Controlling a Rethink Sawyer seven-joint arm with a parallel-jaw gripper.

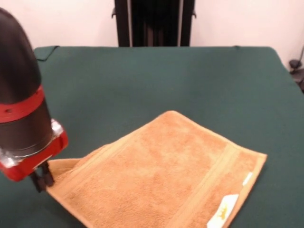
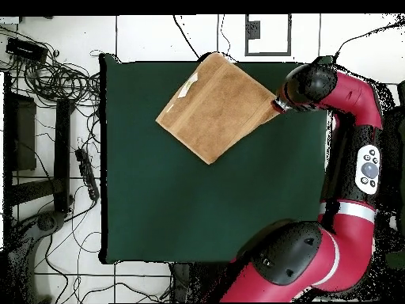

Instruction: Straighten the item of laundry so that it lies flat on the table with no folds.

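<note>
The item of laundry (image 1: 161,175) (image 2: 217,107) is an orange-tan towel lying askew on the dark green table (image 1: 142,80) (image 2: 198,206). It is doubled over, and a lower layer peeks out along its left edge in the front view. Its white label (image 1: 223,211) with a yellow mark sits at the near right edge. My gripper (image 1: 42,181) (image 2: 278,104) stands low at the towel's left corner, with its two dark fingers close together on that corner. In the overhead view one towel corner reaches the table's top edge.
The red and black arm (image 2: 348,158) runs along the table's right side in the overhead view. Cables and a dark case (image 2: 47,134) lie on the floor to the left of the table. The robot's black pedestal (image 1: 154,21) stands behind the table.
</note>
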